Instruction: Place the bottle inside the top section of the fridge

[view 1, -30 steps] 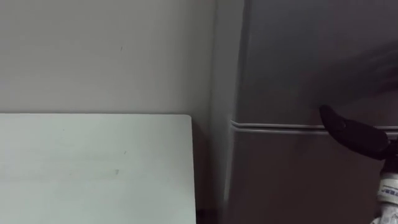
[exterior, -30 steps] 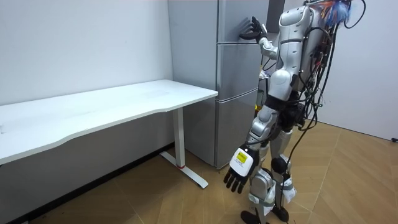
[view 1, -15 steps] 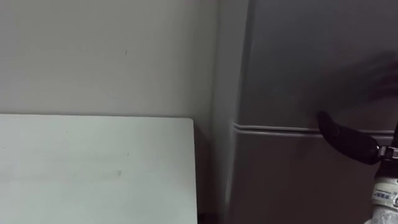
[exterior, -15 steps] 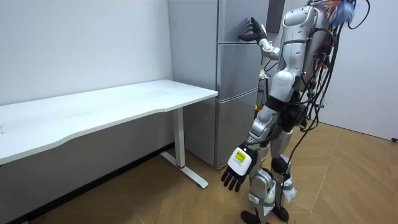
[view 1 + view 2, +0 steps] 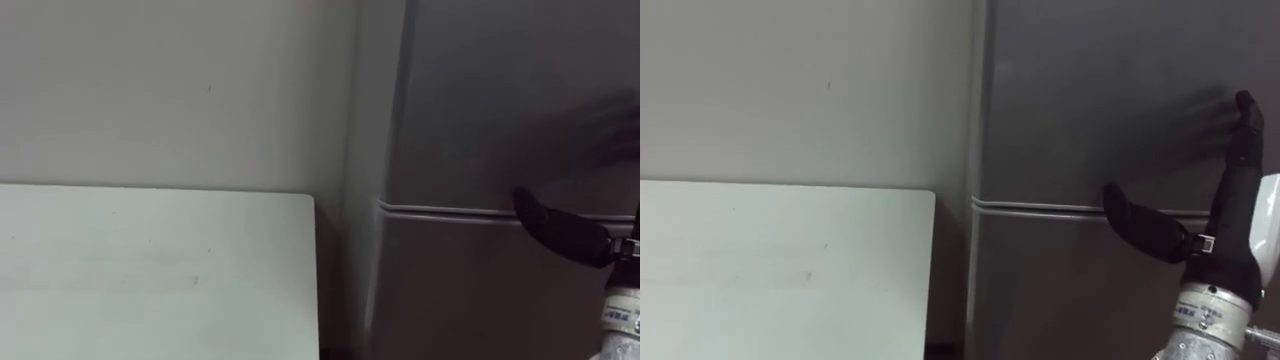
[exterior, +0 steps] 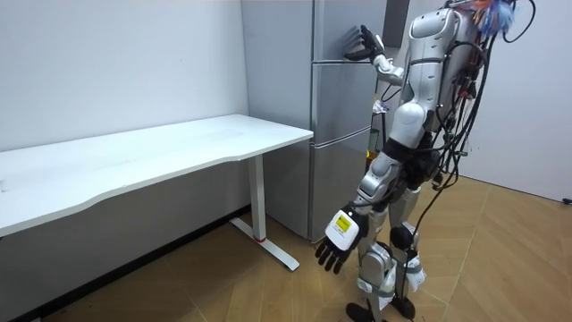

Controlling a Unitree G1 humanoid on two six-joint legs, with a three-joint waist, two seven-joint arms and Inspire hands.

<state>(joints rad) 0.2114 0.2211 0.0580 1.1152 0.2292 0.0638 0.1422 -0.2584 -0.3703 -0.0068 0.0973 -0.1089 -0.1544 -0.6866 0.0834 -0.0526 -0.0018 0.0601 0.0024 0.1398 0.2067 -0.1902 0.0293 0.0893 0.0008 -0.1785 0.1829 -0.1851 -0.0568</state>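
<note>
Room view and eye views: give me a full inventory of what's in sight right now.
fridge: one, grey, three doors, against the wall at the table's end.
table: one, white, along the wall.
wall: white, behind the table.
floor: brown wood, under the robot.
right hand: black, raised, straight fingers on the upper door, thumb near the upper seam between the doors.
left hand: black, hanging open, low beside the leg.

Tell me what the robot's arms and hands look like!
Both hands are black with thin fingers. The right hand has a silvery-white wrist cuff with small print. The left hand wears a white plate with a yellow mark on its back. The arms are silver-grey, with dark cables behind the shoulders.
</note>
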